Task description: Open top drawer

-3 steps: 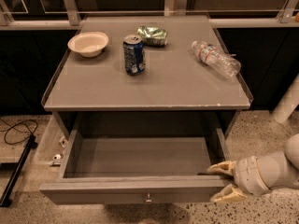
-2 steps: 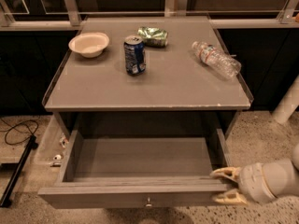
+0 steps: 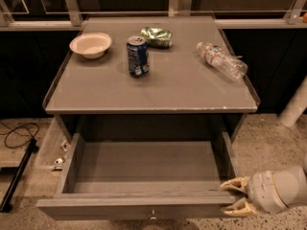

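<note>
The top drawer [image 3: 144, 164] stands well out beneath the table [image 3: 158, 87], its front running left to right. The gripper [image 3: 236, 197] sits astride the right end of its front, fingers [image 3: 233, 184] spread, holding nothing; the knob [image 3: 152, 216] lies to their left.

The room is dim and brownish; light falls from above onto the counter [image 3: 182, 87], which shines a little; the open top drawer [image 3: 144, 166] is shadowed inside; the pale pincer [image 3: 236, 197], fingers apart, looks bright by the drawer's front right corner
</note>
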